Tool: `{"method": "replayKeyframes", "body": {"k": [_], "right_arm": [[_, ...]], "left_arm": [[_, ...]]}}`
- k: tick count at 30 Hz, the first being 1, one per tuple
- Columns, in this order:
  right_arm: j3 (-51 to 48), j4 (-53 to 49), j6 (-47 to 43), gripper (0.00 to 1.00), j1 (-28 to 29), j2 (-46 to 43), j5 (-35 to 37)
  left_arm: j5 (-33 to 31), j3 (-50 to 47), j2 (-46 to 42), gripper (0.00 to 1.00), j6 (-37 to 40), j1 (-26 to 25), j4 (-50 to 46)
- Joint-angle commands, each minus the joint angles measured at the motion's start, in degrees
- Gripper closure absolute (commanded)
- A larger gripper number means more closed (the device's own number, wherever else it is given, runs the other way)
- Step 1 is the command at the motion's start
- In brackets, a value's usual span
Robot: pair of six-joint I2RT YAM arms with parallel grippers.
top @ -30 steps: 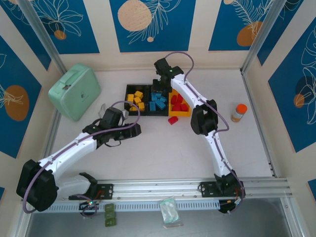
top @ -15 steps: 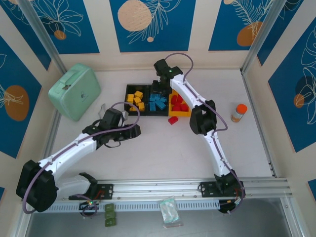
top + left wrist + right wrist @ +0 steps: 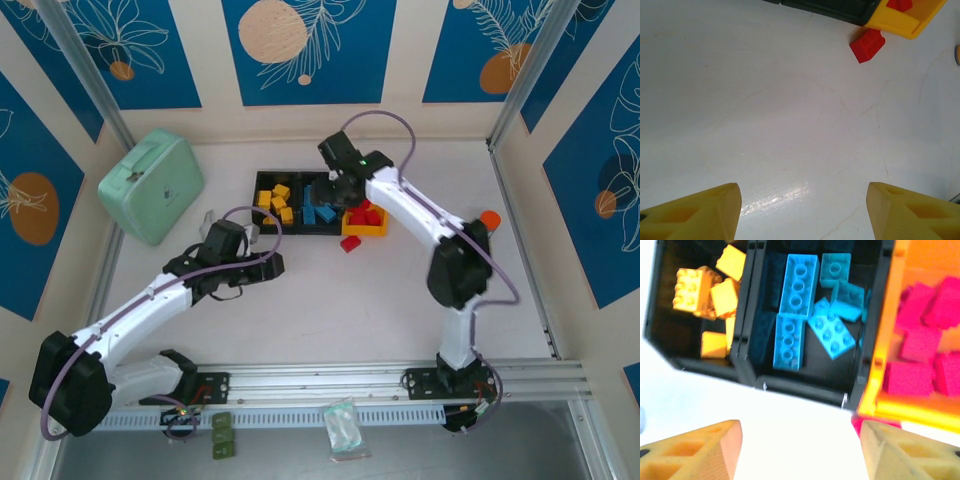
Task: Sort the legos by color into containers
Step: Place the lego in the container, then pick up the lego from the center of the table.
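Note:
Three joined containers stand at the back middle of the table. The left black bin (image 3: 262, 180) holds yellow legos (image 3: 710, 290), the middle black bin (image 3: 752, 330) holds blue legos (image 3: 800, 300), and the yellow bin (image 3: 880, 340) holds red legos (image 3: 925, 350). One loose red lego (image 3: 349, 243) lies on the table just in front of the yellow bin (image 3: 905, 22); it is the red lego (image 3: 867, 45) in the left wrist view too. My right gripper (image 3: 338, 193) hovers at the bins' near edge, open and empty (image 3: 800, 450). My left gripper (image 3: 272, 263) is open and empty over bare table (image 3: 802, 210), left of the loose lego.
A mint-green case (image 3: 152, 185) sits at the back left. An orange-capped bottle (image 3: 487, 218) stands at the right, partly behind the right arm's elbow. Metal frame posts rise at the back corners. A small plastic bag (image 3: 341, 428) lies by the front rail.
My right gripper's jaws have opened over the bins, and the right arm's elbow has swung out to the right. The left arm has not moved.

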Motion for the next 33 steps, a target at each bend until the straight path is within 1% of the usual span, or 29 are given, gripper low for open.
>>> {"method": "replayKeyframes", "body": {"k": [1,2,3,6,8,11,18,23,33], "right_arm": [[-11.51,5.08,6.07,0.31,0.9,-5.34,3.89],[-14.59,5.55,7.81,0.25,1.62,-6.81,5.62],[-17.04,6.25,9.53,0.23,2.43,-8.07,7.02],[-23.36,9.5,14.07,0.18,3.36,-9.39,7.3],[-24.57,9.33,17.23,0.18,3.83,-8.27,8.27],[-26.4,12.26,20.49,0.17,4.81,-5.74,9.8],[-25.52,14.7,25.61,0.16,4.99,1.97,12.47],[-24.45,15.57,28.37,0.16,4.08,5.24,13.96],[-22.66,20.66,28.77,0.17,1.88,10.25,11.65]], "left_arm": [[1.38,-0.14,-0.2,0.33,2.27,-0.38,0.32],[1.78,-0.09,0.11,0.33,2.2,-0.41,0.77],[2.12,-0.18,0.3,0.33,1.91,-0.48,1.32],[2.66,-0.51,0.61,0.33,0.98,-0.65,2.53],[2.98,-0.36,0.79,0.33,0.7,-0.64,2.65],[2.65,-0.27,0.61,0.33,0.66,-0.72,2.23],[1.4,-0.86,-0.61,0.33,0.59,-0.68,0.54],[0.79,-1.32,-0.79,0.33,0.64,-0.73,0.32],[0.43,-0.97,0.11,0.33,0.66,-0.73,-0.32]]}}
